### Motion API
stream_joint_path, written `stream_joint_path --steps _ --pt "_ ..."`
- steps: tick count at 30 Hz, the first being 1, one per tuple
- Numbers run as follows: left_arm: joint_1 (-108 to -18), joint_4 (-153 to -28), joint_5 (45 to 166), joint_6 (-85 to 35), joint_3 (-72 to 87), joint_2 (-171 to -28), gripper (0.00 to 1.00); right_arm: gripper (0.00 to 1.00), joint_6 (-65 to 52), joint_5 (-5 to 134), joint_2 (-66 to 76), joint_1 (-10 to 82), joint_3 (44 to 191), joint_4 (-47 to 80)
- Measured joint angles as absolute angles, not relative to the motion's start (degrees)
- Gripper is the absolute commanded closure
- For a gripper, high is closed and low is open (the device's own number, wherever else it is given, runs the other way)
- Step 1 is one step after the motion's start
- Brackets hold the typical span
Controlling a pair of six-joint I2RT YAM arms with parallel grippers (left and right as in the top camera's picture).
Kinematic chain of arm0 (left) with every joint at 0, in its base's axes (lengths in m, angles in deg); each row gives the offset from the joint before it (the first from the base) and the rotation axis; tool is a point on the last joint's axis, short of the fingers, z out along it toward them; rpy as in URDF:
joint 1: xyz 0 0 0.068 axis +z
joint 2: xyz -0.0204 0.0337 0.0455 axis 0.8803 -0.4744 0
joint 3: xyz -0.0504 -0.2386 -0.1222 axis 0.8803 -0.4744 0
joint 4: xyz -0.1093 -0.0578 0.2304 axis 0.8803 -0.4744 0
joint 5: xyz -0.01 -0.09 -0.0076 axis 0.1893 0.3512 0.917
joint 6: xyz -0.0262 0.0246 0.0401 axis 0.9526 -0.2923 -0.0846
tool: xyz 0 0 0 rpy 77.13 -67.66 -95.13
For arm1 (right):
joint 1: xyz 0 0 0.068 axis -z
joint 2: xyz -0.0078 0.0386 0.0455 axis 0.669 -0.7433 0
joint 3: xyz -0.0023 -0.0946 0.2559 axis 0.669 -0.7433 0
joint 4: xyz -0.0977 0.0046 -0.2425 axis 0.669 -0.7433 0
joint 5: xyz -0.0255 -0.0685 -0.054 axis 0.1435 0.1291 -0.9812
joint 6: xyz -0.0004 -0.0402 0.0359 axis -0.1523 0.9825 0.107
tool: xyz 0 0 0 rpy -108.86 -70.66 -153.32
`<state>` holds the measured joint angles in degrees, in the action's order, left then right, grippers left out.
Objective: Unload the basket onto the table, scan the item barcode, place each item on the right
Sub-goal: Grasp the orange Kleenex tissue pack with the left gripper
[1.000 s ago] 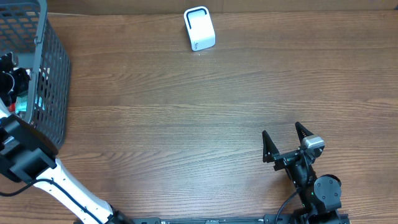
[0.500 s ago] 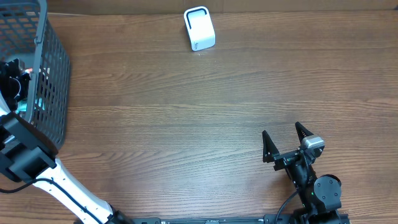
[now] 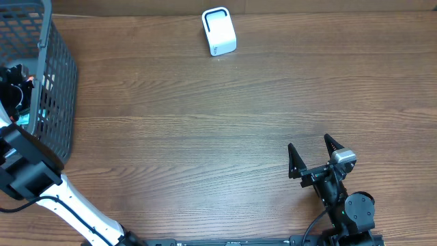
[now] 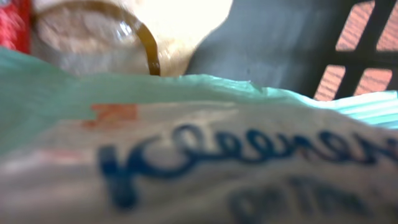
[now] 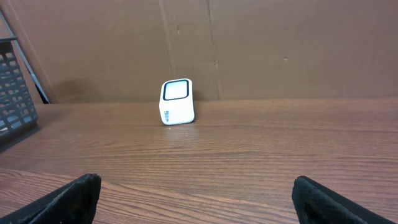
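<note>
A soft tissue pack (image 4: pixel 217 162), white and pale green with blue lettering, fills the left wrist view, blurred and very close. My left gripper (image 3: pixel 15 85) reaches down inside the grey mesh basket (image 3: pixel 60 82) at the table's left edge. Its fingers do not show in its own view, so I cannot tell how its jaws stand or whether they touch the pack. The white barcode scanner (image 3: pixel 219 31) stands at the table's far edge, also visible from the right wrist (image 5: pixel 177 101). My right gripper (image 3: pixel 309 143) rests open near the front right, nothing between its fingers (image 5: pixel 196 193).
Behind the pack in the basket lie a clear lidded container (image 4: pixel 93 31) with a brown rim and something red (image 4: pixel 12 25). The basket's dark wall (image 4: pixel 367 56) rises at the right of that view. A brown board backs the table (image 5: pixel 280 43).
The left gripper head has shifted slightly inside the basket. The right arm and the scanner have not moved.
</note>
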<state>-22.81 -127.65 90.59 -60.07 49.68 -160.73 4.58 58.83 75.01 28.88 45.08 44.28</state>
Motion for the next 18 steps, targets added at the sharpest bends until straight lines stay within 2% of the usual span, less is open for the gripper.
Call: stream_joint_path --steps 11,18 --pt "-22.96 -128.74 90.22 -58.32 52.76 -157.47 0.55 0.0 4.6 58.83 75.01 28.88 45.08 44.31" --pt "-22.96 -125.94 89.52 -54.54 52.89 -142.67 0.55 0.0 4.6 58.83 75.01 28.88 45.08 44.31"
